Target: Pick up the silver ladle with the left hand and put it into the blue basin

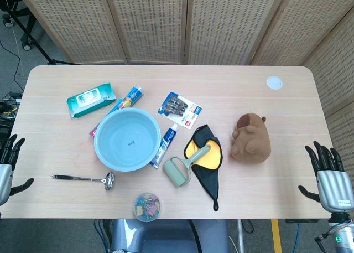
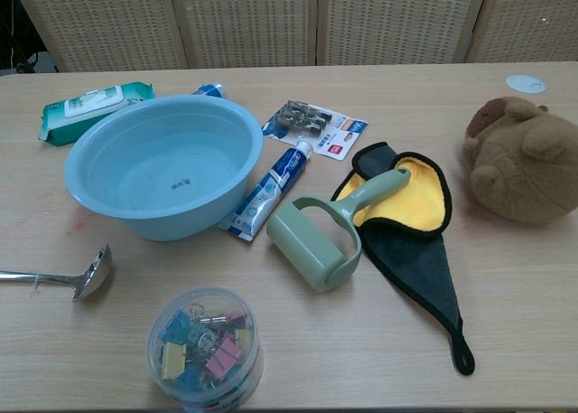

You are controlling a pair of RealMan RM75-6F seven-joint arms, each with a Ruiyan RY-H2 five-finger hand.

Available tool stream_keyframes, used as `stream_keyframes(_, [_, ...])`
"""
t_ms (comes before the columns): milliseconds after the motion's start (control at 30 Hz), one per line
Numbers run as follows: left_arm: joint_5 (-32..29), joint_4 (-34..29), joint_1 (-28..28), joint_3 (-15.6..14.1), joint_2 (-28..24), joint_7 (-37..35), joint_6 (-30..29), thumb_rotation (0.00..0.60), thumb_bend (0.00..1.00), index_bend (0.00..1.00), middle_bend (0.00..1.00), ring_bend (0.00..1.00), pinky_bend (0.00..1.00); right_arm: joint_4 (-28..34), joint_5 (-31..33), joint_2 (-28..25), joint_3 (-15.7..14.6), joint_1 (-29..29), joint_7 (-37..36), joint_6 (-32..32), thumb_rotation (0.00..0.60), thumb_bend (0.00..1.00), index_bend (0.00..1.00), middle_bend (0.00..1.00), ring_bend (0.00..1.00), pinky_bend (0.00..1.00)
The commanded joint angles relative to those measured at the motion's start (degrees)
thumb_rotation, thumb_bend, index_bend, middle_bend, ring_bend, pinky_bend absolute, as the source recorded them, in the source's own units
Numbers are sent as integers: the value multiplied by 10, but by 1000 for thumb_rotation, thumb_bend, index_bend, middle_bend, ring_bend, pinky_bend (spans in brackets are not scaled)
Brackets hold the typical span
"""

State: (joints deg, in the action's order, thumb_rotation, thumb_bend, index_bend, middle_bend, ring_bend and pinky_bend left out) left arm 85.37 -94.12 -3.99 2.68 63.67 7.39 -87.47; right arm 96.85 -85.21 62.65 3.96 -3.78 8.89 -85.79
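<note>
Silver metal ladle [image 1: 88,179] flat on my tabletop [image 1: 287,170], just in front of the round blue plastic basin [image 1: 99,148], my left hand [image 1: 8,164] beside the edge, fingers spread, holding nothing, right hand [image 1: 330,175] likewise.

A pale wooden worktop [image 1: 166,203] stands before a woven folding screen [image 1: 166,20]; grey floor [image 1: 14,53] at left.

We've got open tabletop all along the left edge, so the left hand [image 1: 8,167] has a bare lane straight to the ladle [image 1: 86,179]'s handle. The blue basin [image 1: 128,139] sits just beyond the ladle bowl, rim near it but apart. Only crowding nearby: the tub of binder clips [image 1: 147,206] in front-right of the ladle bowl, and the toothpaste tube [image 1: 164,146] against the basin's right side.
</note>
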Motion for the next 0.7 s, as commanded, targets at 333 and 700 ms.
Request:
stream_keyframes(333, [2, -1, -2, -4, -1, 1, 9, 600, 0, 0, 0, 0, 0, 2, -2, -1, -1, 1, -4, 0, 600, 0, 0, 0, 0, 0])
stream_keyframes(700, [6, 4, -13, -9, 4, 4, 32, 600, 36, 0, 532, 398, 278, 1, 1, 0, 0, 0, -4, 3, 600, 0, 0, 0, 0, 0])
